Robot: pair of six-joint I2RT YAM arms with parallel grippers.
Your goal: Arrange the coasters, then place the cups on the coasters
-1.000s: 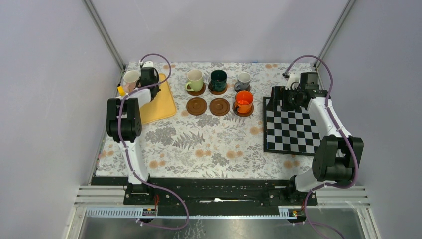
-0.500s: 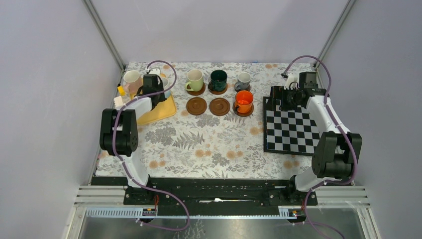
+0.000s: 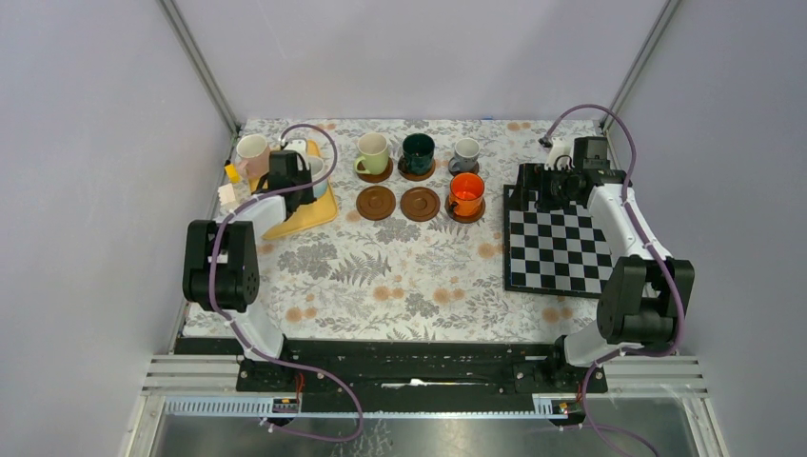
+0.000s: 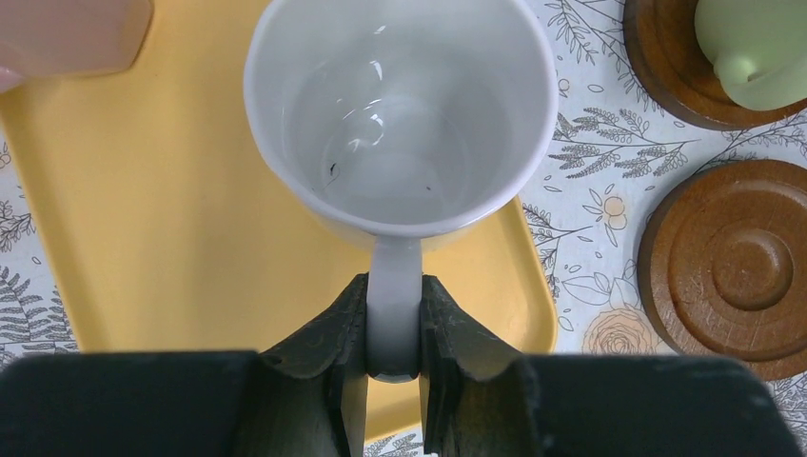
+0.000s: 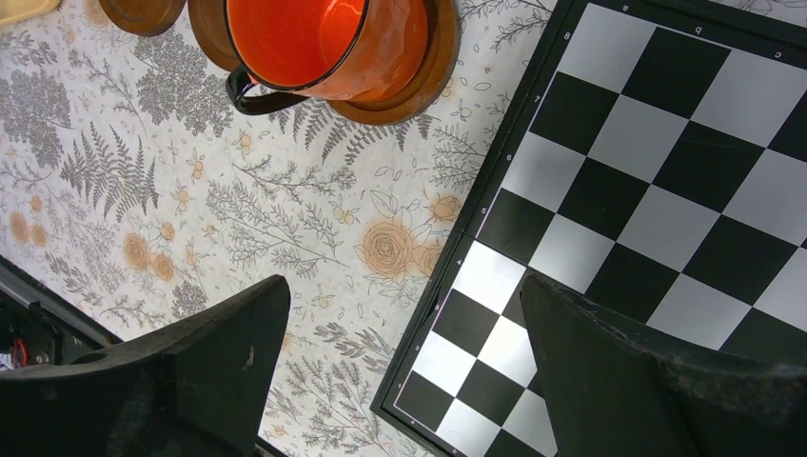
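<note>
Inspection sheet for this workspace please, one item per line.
Surface: floral tablecloth, no spills seen.
Job's things: six coasters in two rows; pale green cup, dark cup, grey cup, orange cup seated on four; two bare; pink cup on none.
Clutter: yellow tray, chessboard, small yellow and white items at left.
Grippers: left gripper shut on white cup's handle over the tray; right gripper open over the chessboard's edge.
Cables: a purple cable loops over each arm.
Surroundings: plain grey walls, metal frame.

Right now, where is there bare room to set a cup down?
Two empty coasters sit free between the yellow tray and the orange cup. Closer in, bare tablecloth runs from tray to chessboard. Crowded: the back row of cups.
</note>
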